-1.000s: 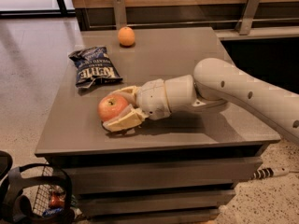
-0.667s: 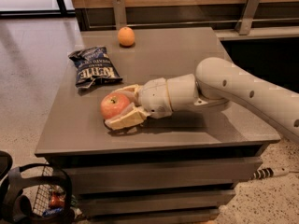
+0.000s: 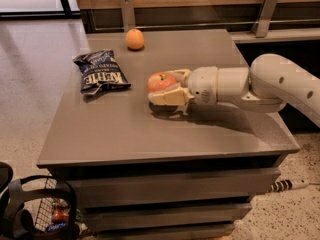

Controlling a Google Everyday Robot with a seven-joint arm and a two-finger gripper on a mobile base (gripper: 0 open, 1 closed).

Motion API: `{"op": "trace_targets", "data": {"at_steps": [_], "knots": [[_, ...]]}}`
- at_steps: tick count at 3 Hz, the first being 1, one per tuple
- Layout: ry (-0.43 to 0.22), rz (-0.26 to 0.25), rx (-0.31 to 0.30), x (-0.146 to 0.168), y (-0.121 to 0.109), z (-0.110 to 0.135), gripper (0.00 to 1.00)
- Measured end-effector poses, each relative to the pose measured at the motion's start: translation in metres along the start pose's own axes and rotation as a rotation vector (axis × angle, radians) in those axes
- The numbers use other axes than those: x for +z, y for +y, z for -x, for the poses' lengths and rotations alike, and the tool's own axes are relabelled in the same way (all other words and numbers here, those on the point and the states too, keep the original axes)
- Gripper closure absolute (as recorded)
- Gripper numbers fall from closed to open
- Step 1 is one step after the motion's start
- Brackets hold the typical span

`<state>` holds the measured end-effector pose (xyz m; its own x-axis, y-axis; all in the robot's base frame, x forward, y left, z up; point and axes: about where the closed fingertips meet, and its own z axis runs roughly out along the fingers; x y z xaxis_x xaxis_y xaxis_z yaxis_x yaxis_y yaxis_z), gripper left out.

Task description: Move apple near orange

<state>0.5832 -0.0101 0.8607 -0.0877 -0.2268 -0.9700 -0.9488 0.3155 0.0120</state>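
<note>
**One apple in the gripper, one orange apart**

We count one apple (image 3: 160, 81), one orange (image 3: 134, 39) and one chip bag (image 3: 101, 72) on the counter (image 3: 150, 134). The gripper (image 3: 164, 87), reaching in from the right edge, is clamped on the apple near the counter's middle. The orange sits well apart, by the back edge.

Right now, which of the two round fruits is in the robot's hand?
The apple, larger and reddish-pink, is gripped by the hand; the smaller orange sits apart, untouched.
</note>
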Motion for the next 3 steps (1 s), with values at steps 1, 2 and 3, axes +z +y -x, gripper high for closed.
{"op": "trace_targets", "data": {"at_steps": [1,2,3], "knots": [[0.037,-0.122,0.07,-0.032,-0.059,0.003,1.0],[0.111,-0.233,0.146,-0.059,-0.127,-0.006,1.0],[0.162,-0.312,0.182,-0.075,-0.18,-0.014,1.0]]}}
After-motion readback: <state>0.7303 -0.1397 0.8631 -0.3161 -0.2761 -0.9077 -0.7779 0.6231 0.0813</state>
